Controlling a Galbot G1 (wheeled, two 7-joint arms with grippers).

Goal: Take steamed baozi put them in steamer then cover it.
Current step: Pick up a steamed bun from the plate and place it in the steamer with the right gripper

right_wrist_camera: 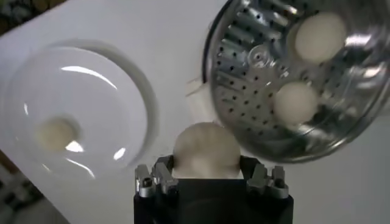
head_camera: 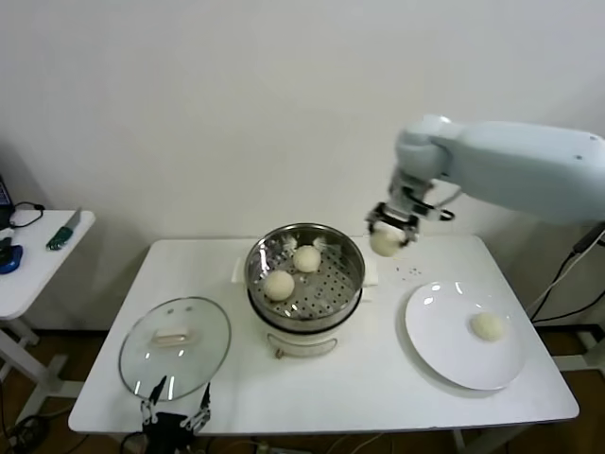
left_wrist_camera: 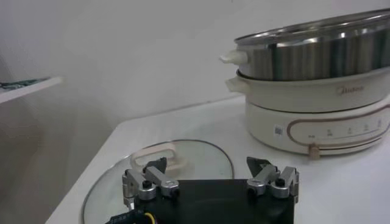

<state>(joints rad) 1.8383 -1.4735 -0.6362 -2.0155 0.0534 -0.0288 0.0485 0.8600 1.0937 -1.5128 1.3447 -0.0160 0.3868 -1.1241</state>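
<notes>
Aloft, right gripper [head_camera: 389, 232] jaws clamp baozi [head_camera: 385, 242] beside steamer [head_camera: 352, 276]; left gripper [left_wrist_camera: 210, 182] spread.

Four cream-white baozi [head_camera: 279, 284] contrast with the shiny silver steamer [head_camera: 304, 248], its floor dotted with dark perforations, above a white base trimmed with a brownish line. The clear cover [head_camera: 175, 346] carries a cream handle; the plate [head_camera: 444, 355] gleams glossy white.
</notes>
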